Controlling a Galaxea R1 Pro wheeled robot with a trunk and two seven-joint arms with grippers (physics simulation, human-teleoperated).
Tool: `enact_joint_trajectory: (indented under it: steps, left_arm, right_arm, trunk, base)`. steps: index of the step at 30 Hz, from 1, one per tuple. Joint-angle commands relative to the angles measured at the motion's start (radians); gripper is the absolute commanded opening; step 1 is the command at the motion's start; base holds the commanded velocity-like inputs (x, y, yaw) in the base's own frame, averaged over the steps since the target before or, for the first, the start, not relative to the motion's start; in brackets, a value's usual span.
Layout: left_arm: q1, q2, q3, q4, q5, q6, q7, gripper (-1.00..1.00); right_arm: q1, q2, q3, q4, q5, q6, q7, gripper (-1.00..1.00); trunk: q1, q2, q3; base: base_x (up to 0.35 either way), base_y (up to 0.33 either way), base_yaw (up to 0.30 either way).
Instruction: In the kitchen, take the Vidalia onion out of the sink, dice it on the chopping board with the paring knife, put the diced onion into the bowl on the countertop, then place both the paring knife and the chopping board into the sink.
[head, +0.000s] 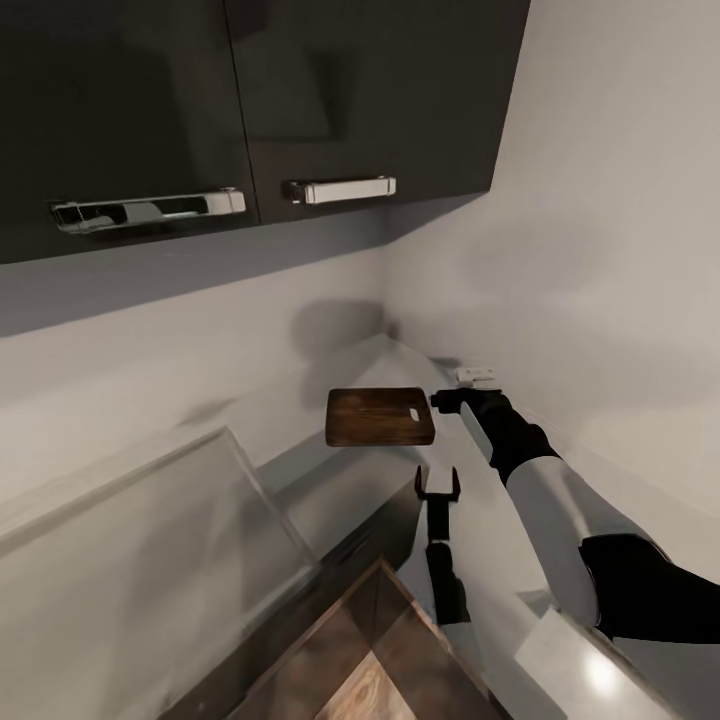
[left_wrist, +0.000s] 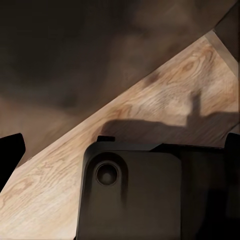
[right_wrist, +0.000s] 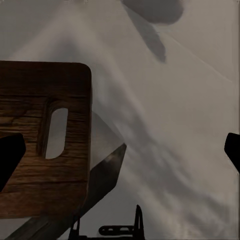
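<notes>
1. In the corner where two pale walls meet, the chopping board appears in the head view, level, its oval handle hole toward the right arm. Whether it is held or rests on something I cannot tell from that view.
2. The right gripper sits just beside the board's handle end. In the right wrist view the board lies near one dark fingertip, with the other fingertip far across the picture; the jaws stand wide apart and clamp nothing.
3. The left gripper hangs below the board with its two fingers spread, nothing between them. Its wrist view looks onto light wooden flooring.
4. Dark upper cabinets with chrome handles hang above.
5. Handling judgement: the board is stiff and flat, probably moderately light, with a smooth finish that could slip. The best hold is across the thin edge at the handle-hole end, jaws closing on top and bottom faces.
</notes>
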Motion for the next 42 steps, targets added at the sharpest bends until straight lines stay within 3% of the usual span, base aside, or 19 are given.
enact_joint_trajectory:
  steps: [1,42]
  left_arm:
    - [0.001,0.000,0.001,-0.002,0.005,-0.001,-0.001,1.00]
    - [0.001,0.001,0.001,-0.002,0.005,-0.001,-0.001,1.00]
  right_arm:
    - [-0.001,0.000,0.005,-0.001,-0.001,0.006,-0.005,1.00]
    - [0.001,0.000,0.005,-0.001,-0.001,0.006,-0.006,1.00]
  trunk:
    - [0.001,-0.002,-0.002]
    - [0.001,-0.002,-0.002]
  base:
    - [0.157,-0.068,0.000]
    - [0.021,0.006,0.000]
